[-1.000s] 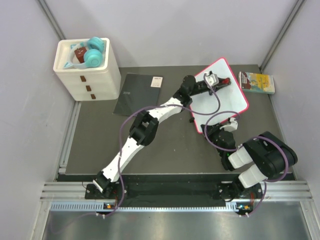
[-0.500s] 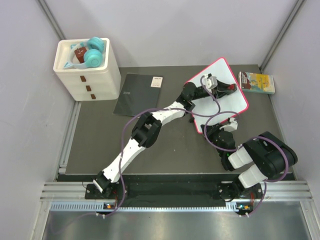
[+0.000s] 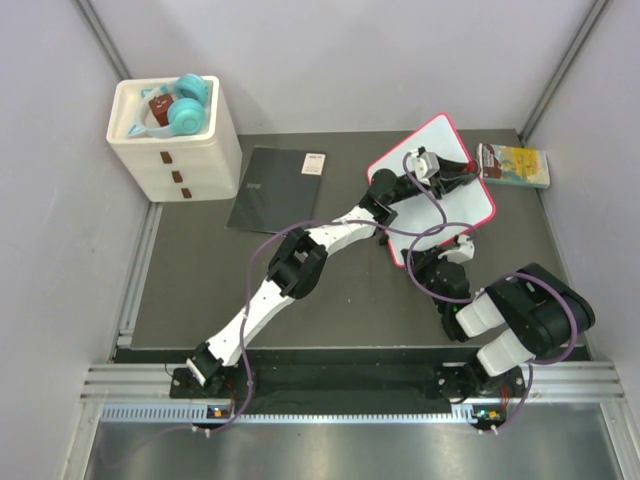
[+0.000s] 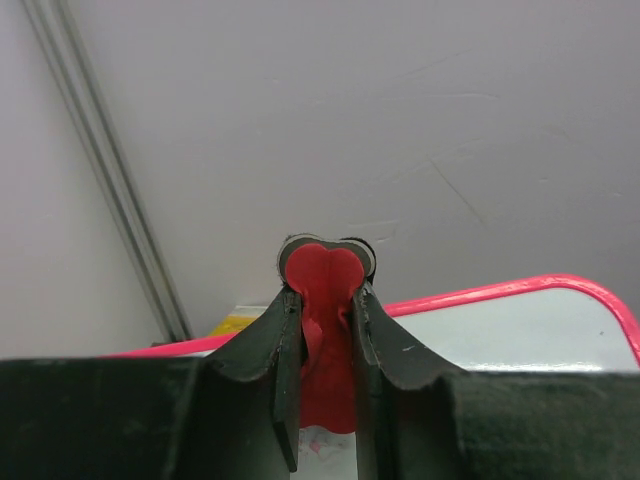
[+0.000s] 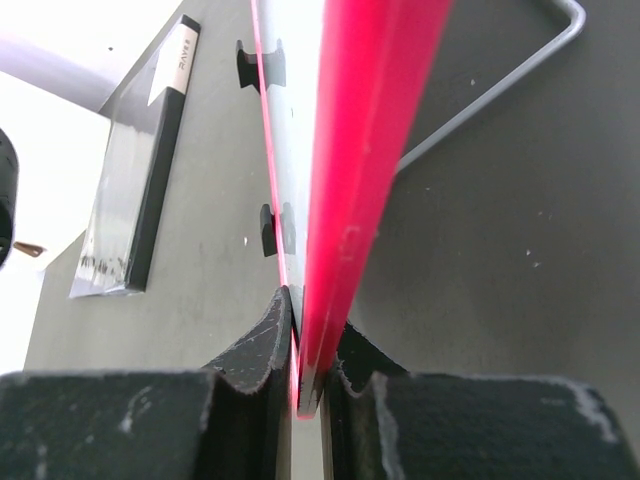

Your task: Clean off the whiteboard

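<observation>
The whiteboard [image 3: 472, 207], white with a pink-red frame, lies tilted at the back right of the table. Faint red marks show on it. My left gripper [image 3: 461, 172] is over its upper right part, shut on a red soft eraser [image 3: 455, 167]. In the left wrist view the eraser [image 4: 323, 340] sits between the fingers [image 4: 283, 340] with the board [image 4: 520, 330] below. My right gripper [image 3: 461, 245] is shut on the board's near edge. In the right wrist view its jaws [image 5: 310, 335] pinch the pink-red frame [image 5: 370, 150].
A flat black notebook [image 3: 275, 188] lies left of the board and also shows in the right wrist view [image 5: 140, 190]. A yellow-green book [image 3: 513, 165] lies right of the board. A white drawer box [image 3: 175, 140] with teal headphones [image 3: 186, 104] stands at the back left. Walls close in on the table's sides.
My left gripper has slid the red eraser to the right across the board's upper part. The right gripper and the board have stayed in place.
</observation>
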You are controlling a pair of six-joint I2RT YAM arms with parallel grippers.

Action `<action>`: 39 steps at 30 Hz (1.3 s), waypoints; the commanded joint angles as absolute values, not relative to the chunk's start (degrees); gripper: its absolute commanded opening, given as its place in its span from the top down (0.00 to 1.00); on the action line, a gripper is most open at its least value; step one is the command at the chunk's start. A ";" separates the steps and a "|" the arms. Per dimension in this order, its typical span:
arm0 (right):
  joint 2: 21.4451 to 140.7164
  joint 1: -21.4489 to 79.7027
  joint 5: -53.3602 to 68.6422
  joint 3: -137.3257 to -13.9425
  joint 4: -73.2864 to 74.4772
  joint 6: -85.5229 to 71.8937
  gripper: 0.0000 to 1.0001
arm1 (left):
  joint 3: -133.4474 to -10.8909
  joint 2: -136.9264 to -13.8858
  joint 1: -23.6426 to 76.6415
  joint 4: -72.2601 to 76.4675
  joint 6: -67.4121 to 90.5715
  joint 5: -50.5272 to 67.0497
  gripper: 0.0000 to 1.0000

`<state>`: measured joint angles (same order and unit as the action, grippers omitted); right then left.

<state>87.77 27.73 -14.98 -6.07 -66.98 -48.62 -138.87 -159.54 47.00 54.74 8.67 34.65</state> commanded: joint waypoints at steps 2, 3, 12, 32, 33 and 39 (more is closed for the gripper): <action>90.44 31.11 -4.92 -3.96 -45.18 -42.10 1.00 | -141.24 -162.68 47.29 52.30 1.93 26.81 1.00; 90.53 31.11 -4.92 -4.04 -45.09 -42.10 1.00 | -141.07 -162.86 47.20 51.86 1.85 27.24 1.00; 90.44 31.11 -4.83 -4.13 -44.74 -42.01 1.00 | -135.97 -161.46 46.06 49.40 2.20 29.01 1.00; 91.93 31.11 -4.48 -4.83 -45.53 -41.75 1.00 | -133.95 -162.60 42.09 54.13 9.92 31.89 1.00; 92.02 31.11 -4.48 -4.75 -45.53 -41.75 1.00 | -133.77 -161.99 42.71 55.45 10.37 32.51 1.00; 91.85 31.11 -4.48 -4.83 -45.35 -41.66 1.00 | -134.56 -158.30 47.54 57.65 11.86 37.70 1.00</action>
<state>88.42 28.01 -15.35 -6.76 -66.63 -49.71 -134.67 -162.10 41.19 57.01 8.03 29.19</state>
